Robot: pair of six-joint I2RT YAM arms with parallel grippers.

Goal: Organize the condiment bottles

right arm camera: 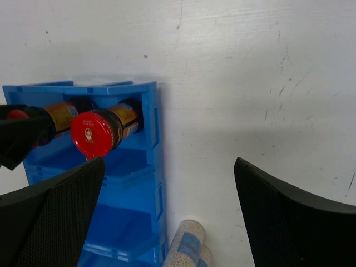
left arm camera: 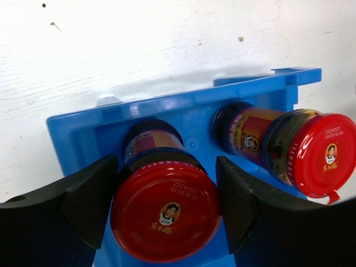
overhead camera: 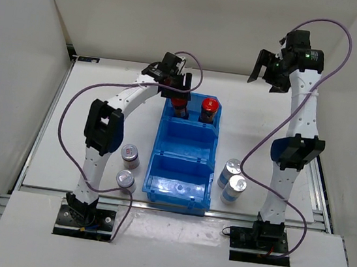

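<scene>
The blue bin lies in the middle of the table. Two dark red-capped bottles stand in its far compartment. My left gripper reaches down into it, and its fingers are opening around the left red-capped bottle, which sits low in the compartment. The other red-capped bottle stands beside it, free. Two short silver-capped bottles stand left of the bin and two pale blue-white ones stand right of it. My right gripper is raised at the far right, open and empty.
The bin's middle and near compartments hold nothing. White walls enclose the table on the left, back and right. In the right wrist view the pale bottles stand close against the bin's right wall.
</scene>
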